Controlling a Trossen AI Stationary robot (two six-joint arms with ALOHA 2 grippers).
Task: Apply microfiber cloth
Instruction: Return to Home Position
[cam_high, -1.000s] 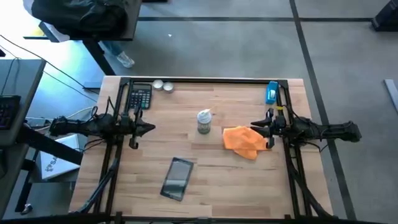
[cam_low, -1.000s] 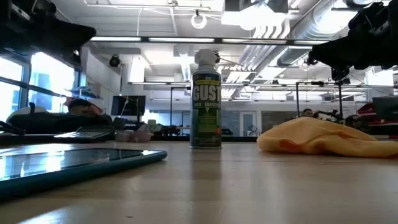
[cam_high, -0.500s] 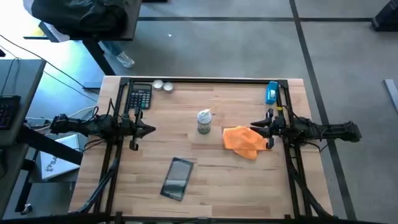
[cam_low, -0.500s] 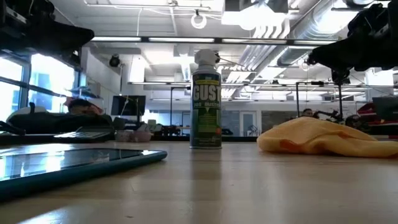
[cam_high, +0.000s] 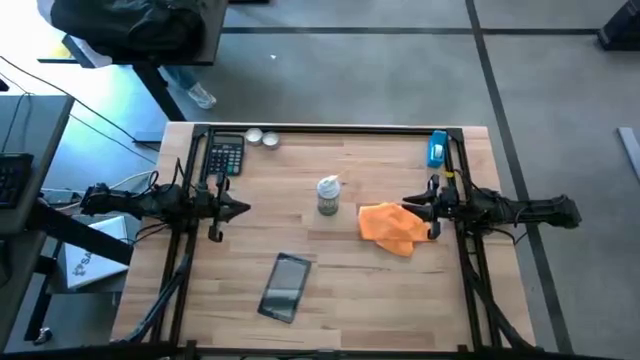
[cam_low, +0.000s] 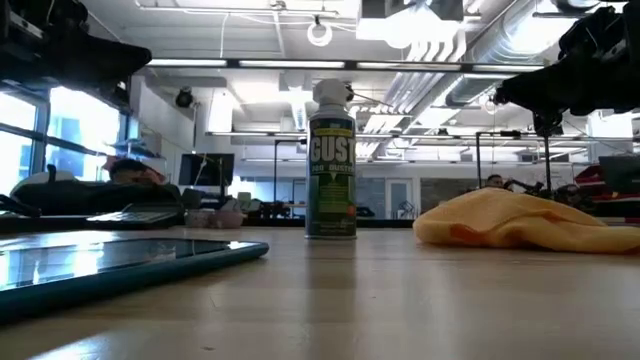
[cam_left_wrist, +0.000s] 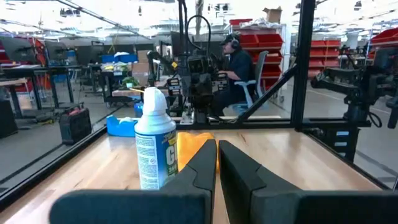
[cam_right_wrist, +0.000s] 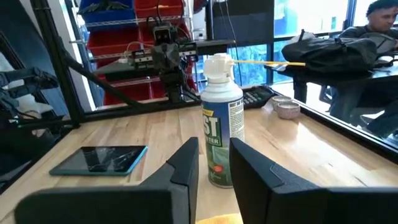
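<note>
From above, the orange cloth (cam_high: 388, 227) lies crumpled on the table (cam_high: 330, 260), its edge just under the right gripper (cam_high: 410, 208), and nothing holds it. The left gripper (cam_high: 240, 207) hangs well apart over the opposite side. The tablet (cam_high: 286, 287) lies flat nearer the front edge, and the spray can (cam_high: 328, 196) stands upright between the arms.

At table height the cloth is a loose heap beside the can, with the arms as dark shapes up high — clear of everything.

Past the left wrist, the fingers are pressed nearly together and empty. Past the right wrist, the fingers stand a little apart, with the can and a sliver of the cloth showing between them.

Both arms are standing still, and I can't tell whether the wiping is finished or has yet to begin.
</note>
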